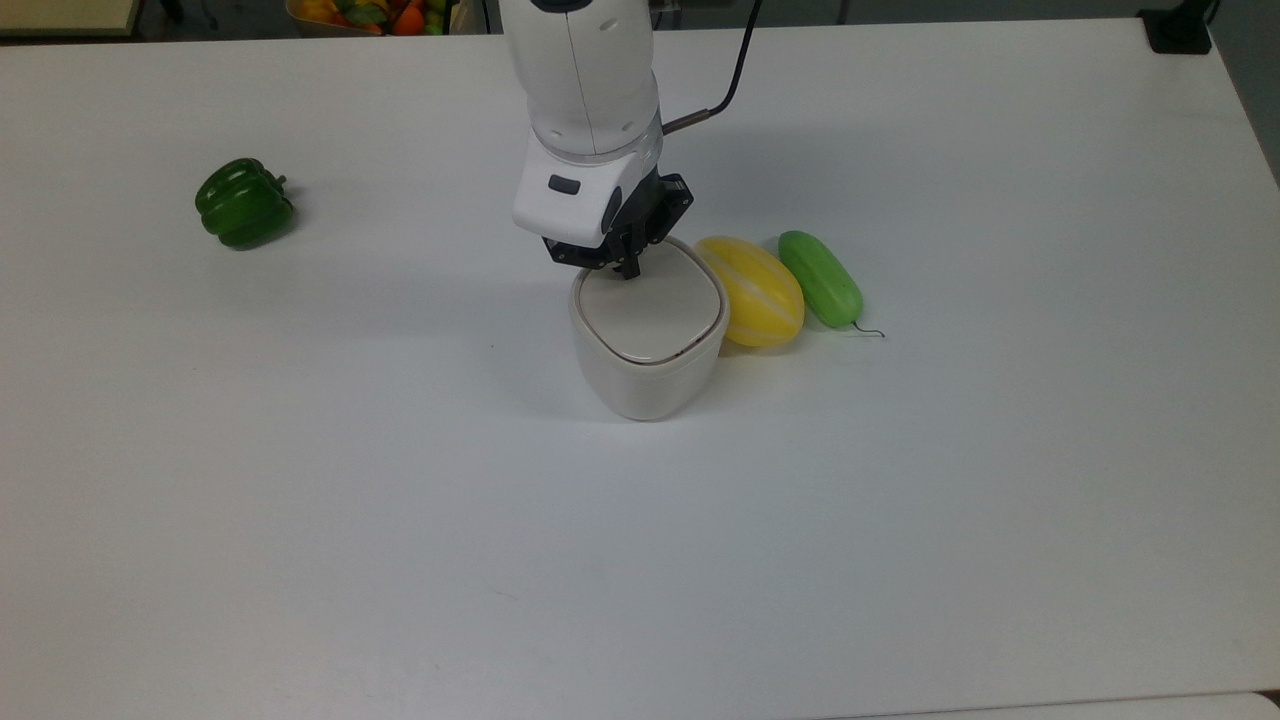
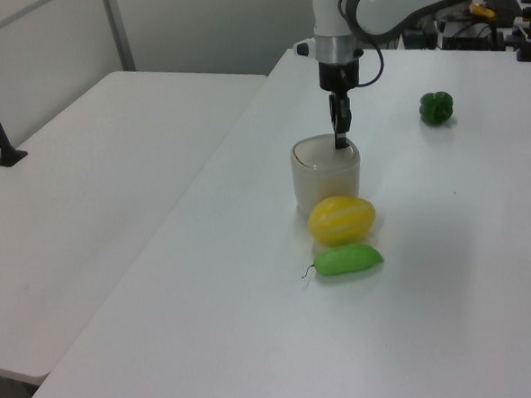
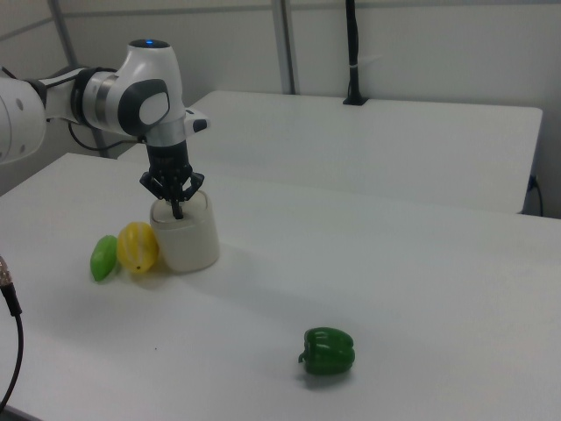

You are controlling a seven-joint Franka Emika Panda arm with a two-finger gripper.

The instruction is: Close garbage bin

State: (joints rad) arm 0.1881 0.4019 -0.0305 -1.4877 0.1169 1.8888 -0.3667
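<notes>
The cream-white garbage bin stands mid-table with its flat beige lid lying down level in the rim. My gripper points straight down, fingers shut together, tips resting on the lid's far edge in the top view. Nothing is held between the fingers.
A yellow melon touches the bin on the top view's right, with a green cucumber beside it. A green bell pepper lies far off on the top view's left. The white table stretches wide around them.
</notes>
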